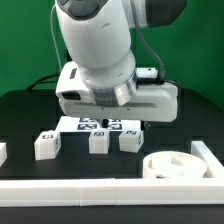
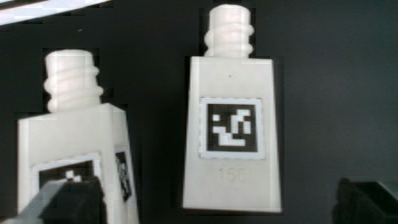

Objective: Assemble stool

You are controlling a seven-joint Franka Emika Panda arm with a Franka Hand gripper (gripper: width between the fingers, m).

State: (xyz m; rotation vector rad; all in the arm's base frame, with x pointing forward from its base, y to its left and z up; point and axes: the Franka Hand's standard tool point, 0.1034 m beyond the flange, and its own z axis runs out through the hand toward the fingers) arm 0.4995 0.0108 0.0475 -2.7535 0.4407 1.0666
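Three white leg blocks with tags lie on the black table in the exterior view: one to the left [image 1: 45, 145], one in the middle [image 1: 99, 142] and one beside it [image 1: 130, 140]. The round seat disc [image 1: 178, 165] lies at the front right. My arm hangs over the two legs that lie close together, and the fingertips show below its body there. In the wrist view my gripper [image 2: 214, 205] is open. One tagged leg [image 2: 231, 120] with a ribbed peg lies between the dark fingers [image 2: 365, 202], untouched. A second leg [image 2: 80, 150] lies beside it, under the other finger.
The marker board [image 1: 88, 125] lies flat behind the legs. Long white border rails run along the front [image 1: 100, 190] and the exterior view's right [image 1: 208, 155]. Another white piece [image 1: 3, 152] shows at the left edge.
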